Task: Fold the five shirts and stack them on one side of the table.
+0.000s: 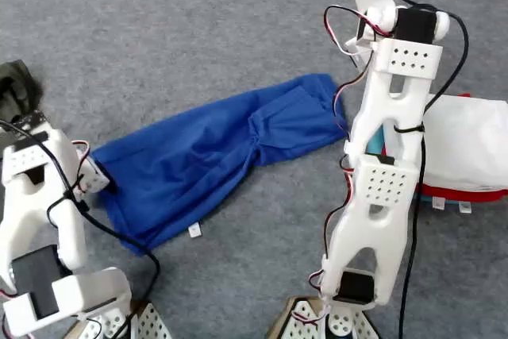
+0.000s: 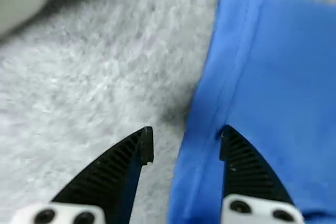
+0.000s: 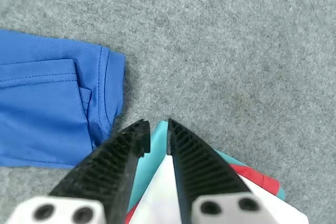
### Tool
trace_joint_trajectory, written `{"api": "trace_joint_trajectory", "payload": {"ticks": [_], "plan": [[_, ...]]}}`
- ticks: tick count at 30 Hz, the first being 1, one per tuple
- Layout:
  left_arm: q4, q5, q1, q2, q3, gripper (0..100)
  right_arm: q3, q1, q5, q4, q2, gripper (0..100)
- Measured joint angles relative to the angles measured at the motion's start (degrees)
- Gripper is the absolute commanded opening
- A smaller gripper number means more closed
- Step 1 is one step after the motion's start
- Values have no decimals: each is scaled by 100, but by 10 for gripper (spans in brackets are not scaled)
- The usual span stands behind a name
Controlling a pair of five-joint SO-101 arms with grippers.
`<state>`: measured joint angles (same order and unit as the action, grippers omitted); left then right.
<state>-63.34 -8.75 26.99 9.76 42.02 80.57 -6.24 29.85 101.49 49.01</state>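
High view puts the blue shirt (image 1: 222,156) slantwise across the middle of the grey desk (image 1: 198,45). It lies flat but is bunched in a crease near its centre, so I judge it only partly folded. My left claw (image 2: 186,142) sits low at the shirt's end nearest my left base. It is spread wide, one finger over bare felt and the other over the blue cloth, so the hem (image 2: 210,108) runs up between them. That straddle makes sense to me: an open claw set across an edge is placed to pinch that edge and carry it over for the next fold. It grips nothing.

My right claw (image 3: 158,127) hangs above the stack of folded shirts (image 1: 468,140) at the desk's right side, where a white shirt lies on top and red and teal edges show beneath. Its fingers are all but pressed together, with only a sliver between them and nothing caught there. The blue shirt's sleeve end lies just beside the stack, apart from it. I take the right arm to be held off the cloth so the left can work the fold unhindered. The stack sits on that side because that is where finished shirts are gathered. A dark bundle (image 1: 16,89) lies at the desk's far left edge; whether it is another shirt I cannot tell.
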Motion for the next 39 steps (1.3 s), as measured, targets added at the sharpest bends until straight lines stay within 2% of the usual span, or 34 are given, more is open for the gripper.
{"api": "trace_joint_trajectory", "payload": {"ticks": [7,11,14,16,21,29,32,39], "plan": [[369,-642,-536,0,237,219,0,0,9,0,0,77],[879,-668,-571,62,651,215,0,0,18,0,0,77],[976,-668,-571,123,730,212,0,0,18,0,0,77],[1002,-668,-571,123,730,178,0,0,18,0,0,77],[1248,-545,-624,132,756,12,0,0,18,0,0,77],[1477,-378,-290,123,607,19,308,-246,-9,0,0,77],[1116,-360,-35,114,149,19,624,-545,-193,0,0,77],[-369,-360,281,114,-1908,19,985,-985,-264,0,0,77]]}}
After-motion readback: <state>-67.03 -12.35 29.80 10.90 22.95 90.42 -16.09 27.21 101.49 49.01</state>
